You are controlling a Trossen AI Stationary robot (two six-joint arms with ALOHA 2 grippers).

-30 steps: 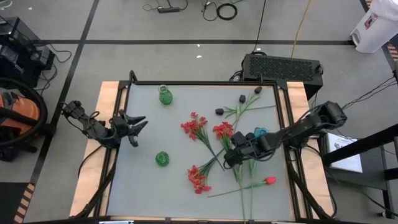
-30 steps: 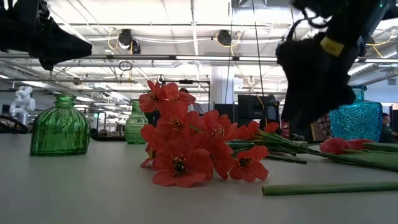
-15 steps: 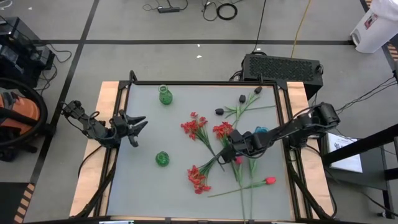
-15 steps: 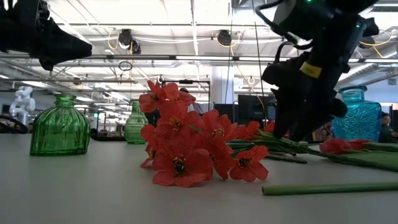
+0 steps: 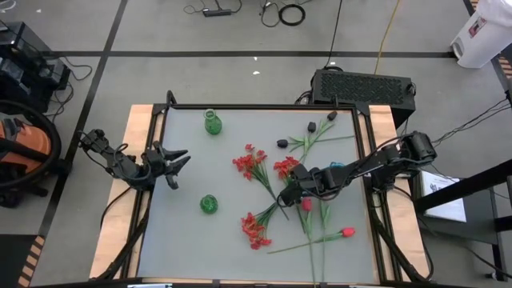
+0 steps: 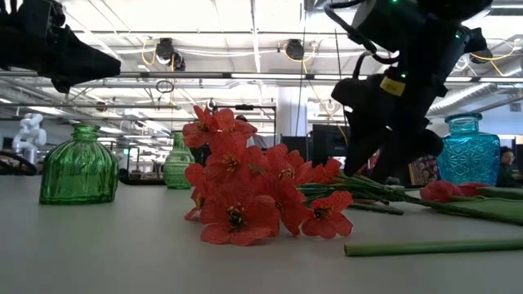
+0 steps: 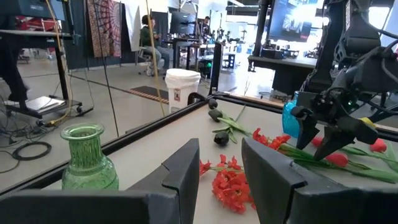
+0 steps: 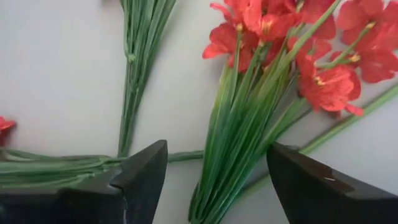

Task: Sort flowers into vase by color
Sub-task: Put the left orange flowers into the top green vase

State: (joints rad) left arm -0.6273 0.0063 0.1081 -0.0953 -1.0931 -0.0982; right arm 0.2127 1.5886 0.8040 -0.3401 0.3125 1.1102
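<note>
No flowers in any vase yet — all lie on the desk (image 5: 184, 160). Right pincer (image 5: 286, 194) spread wide over a red spray (image 8: 249, 118), empty; left pincer (image 5: 178, 165) parted, idle.

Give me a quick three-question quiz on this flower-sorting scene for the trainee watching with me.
1. True or false: the right gripper is shut on a flower stem.
2. Multiple choice: how many green vases stand on the table? A) one B) two C) three
3. Which arm waits at the table's edge, away from the flowers?

Key:
1. False. Its jaws stand open above the green stems of a red flower spray, holding nothing.
2. B. One green vase stands near the far edge, another green vase nearer the middle; a blue vase stands on the right side.
3. The left arm; the left gripper hovers empty at the table's left edge.
</note>
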